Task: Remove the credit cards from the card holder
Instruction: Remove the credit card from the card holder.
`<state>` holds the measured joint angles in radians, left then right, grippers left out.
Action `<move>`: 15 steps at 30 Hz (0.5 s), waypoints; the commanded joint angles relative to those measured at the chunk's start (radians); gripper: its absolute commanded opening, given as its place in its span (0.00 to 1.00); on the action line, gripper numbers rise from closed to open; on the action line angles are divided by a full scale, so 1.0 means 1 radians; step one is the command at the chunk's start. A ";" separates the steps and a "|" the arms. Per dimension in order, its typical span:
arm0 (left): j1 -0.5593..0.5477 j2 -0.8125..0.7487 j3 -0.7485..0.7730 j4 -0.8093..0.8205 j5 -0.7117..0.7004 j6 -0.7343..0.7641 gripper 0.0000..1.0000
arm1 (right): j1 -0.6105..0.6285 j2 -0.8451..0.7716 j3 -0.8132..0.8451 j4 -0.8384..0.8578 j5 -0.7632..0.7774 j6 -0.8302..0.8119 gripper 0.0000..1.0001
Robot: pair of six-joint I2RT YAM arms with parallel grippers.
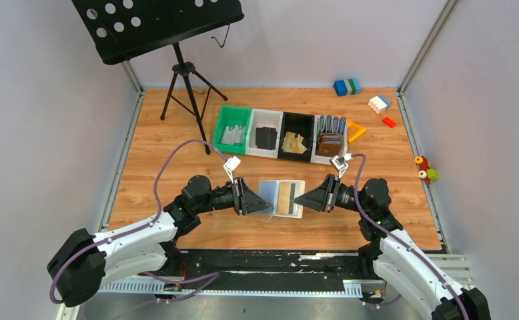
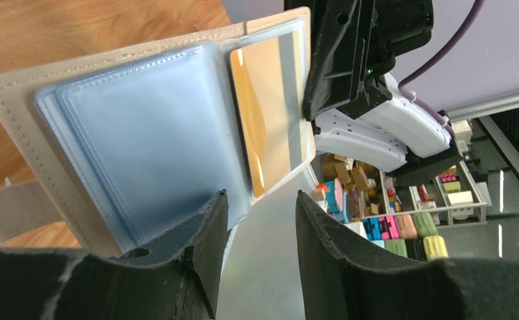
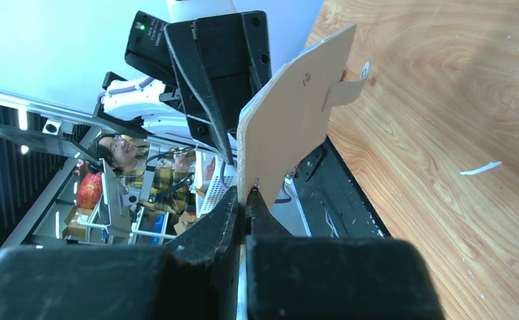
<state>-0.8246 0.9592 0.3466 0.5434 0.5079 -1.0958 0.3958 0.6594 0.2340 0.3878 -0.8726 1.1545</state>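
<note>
The card holder (image 1: 270, 193) hangs open above the table between my two grippers, its pale beige cover (image 3: 290, 120) and strap tab (image 3: 345, 89) facing the right wrist camera. Inside are light blue-grey plastic sleeves (image 2: 143, 140). A gold credit card (image 2: 270, 120) with a dark stripe sits in the sleeve on the right half (image 1: 286, 198). My right gripper (image 3: 247, 195) is shut on the holder's right edge (image 1: 298, 199). At the holder's left edge is my left gripper (image 2: 260, 207), jaws apart. One finger (image 2: 207, 230) lies against a sleeve corner, and the gap between the fingers looks empty.
A row of bins stands behind: green (image 1: 233, 130), white (image 1: 265, 137), black (image 1: 295, 137), and one with brown wallets (image 1: 330, 140). A music stand (image 1: 183, 67) rises at the back left. Toy blocks (image 1: 379, 103) and a small toy (image 1: 427, 170) lie at the right.
</note>
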 commanded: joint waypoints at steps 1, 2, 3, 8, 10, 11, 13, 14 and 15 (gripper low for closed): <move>-0.004 0.017 0.044 0.043 0.035 -0.031 0.49 | 0.014 -0.009 0.005 0.139 -0.014 0.035 0.00; -0.004 0.024 0.044 0.065 0.041 -0.041 0.49 | 0.015 -0.009 0.006 0.145 -0.014 0.038 0.00; -0.005 0.031 0.042 0.083 0.048 -0.051 0.49 | 0.016 -0.008 0.009 0.148 -0.015 0.039 0.00; -0.006 0.063 0.043 0.139 0.070 -0.089 0.48 | 0.026 0.002 0.016 0.155 -0.014 0.040 0.00; -0.008 0.077 0.044 0.166 0.075 -0.103 0.47 | 0.032 0.012 0.017 0.163 -0.013 0.040 0.00; -0.008 0.083 0.047 0.175 0.078 -0.109 0.47 | 0.036 0.018 0.015 0.170 -0.013 0.041 0.00; -0.010 0.096 0.053 0.190 0.083 -0.116 0.47 | 0.044 0.026 0.013 0.181 -0.008 0.045 0.00; -0.011 0.102 0.055 0.199 0.084 -0.121 0.46 | 0.049 0.031 0.012 0.186 -0.007 0.046 0.00; -0.011 0.109 0.057 0.211 0.087 -0.125 0.46 | 0.052 0.034 0.012 0.188 -0.005 0.045 0.00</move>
<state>-0.8276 1.0485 0.3553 0.6621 0.5694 -1.1923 0.4305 0.6872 0.2340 0.4843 -0.8742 1.1847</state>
